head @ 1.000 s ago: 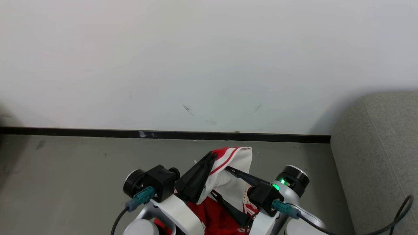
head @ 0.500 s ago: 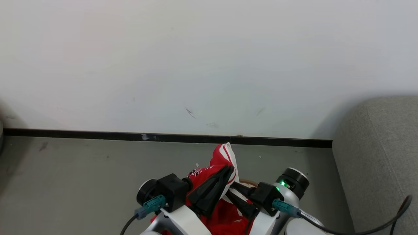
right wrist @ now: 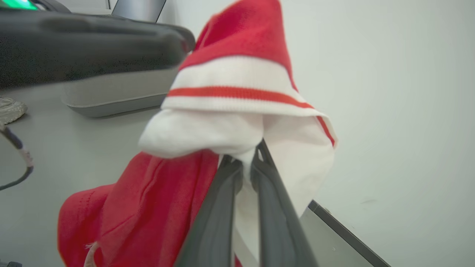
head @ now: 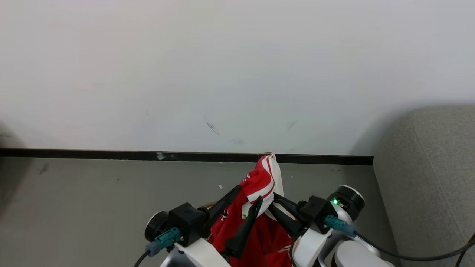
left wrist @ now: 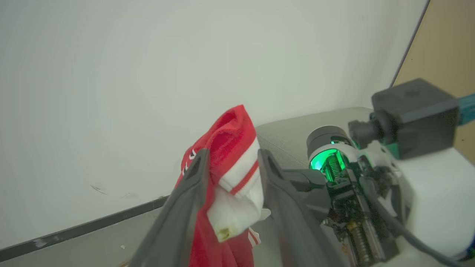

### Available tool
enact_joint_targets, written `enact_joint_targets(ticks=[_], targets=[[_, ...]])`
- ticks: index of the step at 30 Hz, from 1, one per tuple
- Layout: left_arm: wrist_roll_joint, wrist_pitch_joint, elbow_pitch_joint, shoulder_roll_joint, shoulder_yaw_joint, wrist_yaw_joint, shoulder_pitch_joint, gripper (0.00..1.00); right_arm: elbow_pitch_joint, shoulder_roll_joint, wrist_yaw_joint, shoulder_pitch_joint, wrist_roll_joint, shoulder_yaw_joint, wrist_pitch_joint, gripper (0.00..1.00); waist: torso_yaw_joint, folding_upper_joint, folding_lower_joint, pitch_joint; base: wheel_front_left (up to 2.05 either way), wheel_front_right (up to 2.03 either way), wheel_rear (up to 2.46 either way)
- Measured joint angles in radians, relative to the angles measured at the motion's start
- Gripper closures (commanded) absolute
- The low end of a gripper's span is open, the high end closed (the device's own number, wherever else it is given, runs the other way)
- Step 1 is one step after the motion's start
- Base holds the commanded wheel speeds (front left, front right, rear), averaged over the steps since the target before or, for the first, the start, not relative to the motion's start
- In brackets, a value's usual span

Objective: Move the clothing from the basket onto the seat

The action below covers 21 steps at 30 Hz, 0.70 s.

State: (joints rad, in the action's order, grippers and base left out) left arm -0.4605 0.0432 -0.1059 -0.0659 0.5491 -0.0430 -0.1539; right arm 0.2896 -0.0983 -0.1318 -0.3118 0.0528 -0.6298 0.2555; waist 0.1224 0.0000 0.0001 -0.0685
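The clothing [head: 264, 181], a red jersey with white striped trim, hangs bunched in the air between my two arms, in front of the wall. My right gripper [head: 271, 206] is shut on a white fold of it [right wrist: 237, 133], the fingertips pinched together [right wrist: 252, 155]. My left gripper [head: 249, 193] stands open, its fingers spread on either side of the hanging clothing [left wrist: 230, 148]; the left finger [left wrist: 193, 178] lies against the red fabric. The seat [head: 426, 167], a grey sofa, is at the right edge. The basket is hidden below my arms.
A white wall [head: 222, 74] with a black skirting strip [head: 111, 154] runs across ahead. Grey floor [head: 92, 196] lies to the left. A black cable [head: 426, 256] trails from my right wrist toward the sofa.
My right gripper, open a second ago, has shut on the white fold. My left gripper, then shut on the clothing, has opened. The cloth's peak stands higher.
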Motion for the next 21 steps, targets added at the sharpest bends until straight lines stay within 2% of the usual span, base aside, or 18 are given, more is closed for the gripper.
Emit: enact_joint_targets(ticks=[14,21], targets=[[0.007,-0.018,0.000,-0.013,0.016,0.001,0.041,0.00,-0.081,-0.038,0.000,0.098,-0.001,0.184,0.000,1.00,-0.048,0.0000,0.0000,0.009,0.00,0.00,0.00],[0.007,-0.028,0.005,-0.014,0.032,-0.014,0.043,0.00,-0.128,-0.049,0.000,0.162,-0.011,0.282,0.000,1.00,-0.087,0.0000,-0.0001,0.014,0.00,0.00,0.00]])
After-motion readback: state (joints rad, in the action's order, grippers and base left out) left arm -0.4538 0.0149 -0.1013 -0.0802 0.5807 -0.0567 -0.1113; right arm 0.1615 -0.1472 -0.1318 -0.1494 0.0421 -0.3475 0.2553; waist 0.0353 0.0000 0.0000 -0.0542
